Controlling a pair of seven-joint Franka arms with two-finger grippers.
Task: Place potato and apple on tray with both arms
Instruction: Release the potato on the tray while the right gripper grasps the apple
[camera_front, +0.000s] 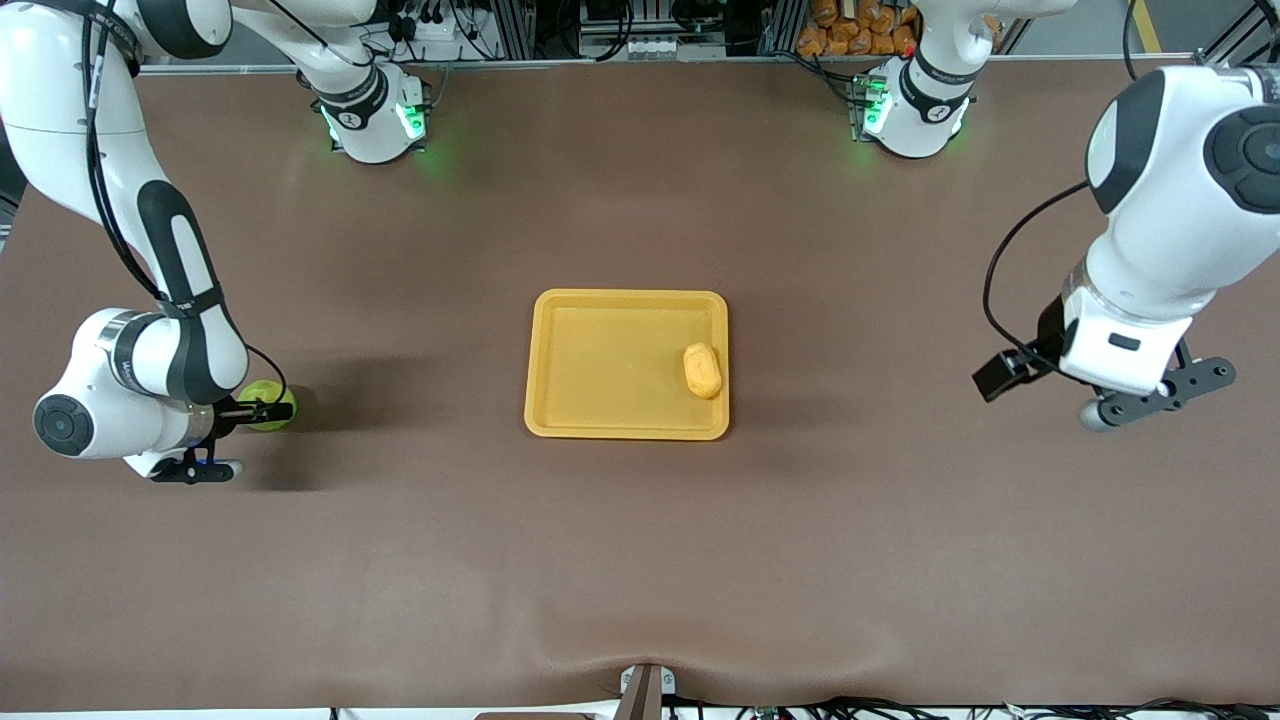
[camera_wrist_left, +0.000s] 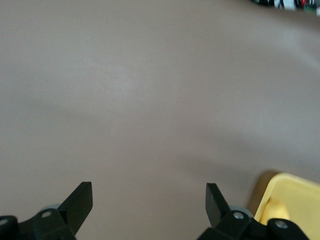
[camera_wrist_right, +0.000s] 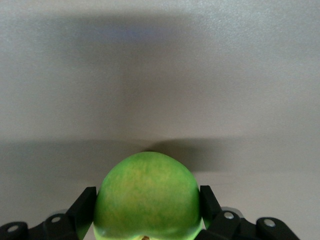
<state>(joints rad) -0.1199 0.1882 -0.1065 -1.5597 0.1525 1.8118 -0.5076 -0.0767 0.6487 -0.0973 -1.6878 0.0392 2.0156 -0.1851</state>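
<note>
Right pincer (camera_wrist_right: 147, 212) clamped on the apple (camera_wrist_right: 147, 192) by the desk's edge; left pincer (camera_wrist_left: 149, 202) wide open, empty; potato (camera_front: 703, 370) on tray (camera_front: 600, 365).

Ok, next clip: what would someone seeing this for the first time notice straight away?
Probably the yellow-orange tray in the middle of the brown table, with the potato already lying in it near the rim toward the left arm's end. Next, the bright green apple at the right arm's end of the table, clamped between the fingers of the right gripper. The left gripper is moving, open, over bare table beside the tray.
</note>
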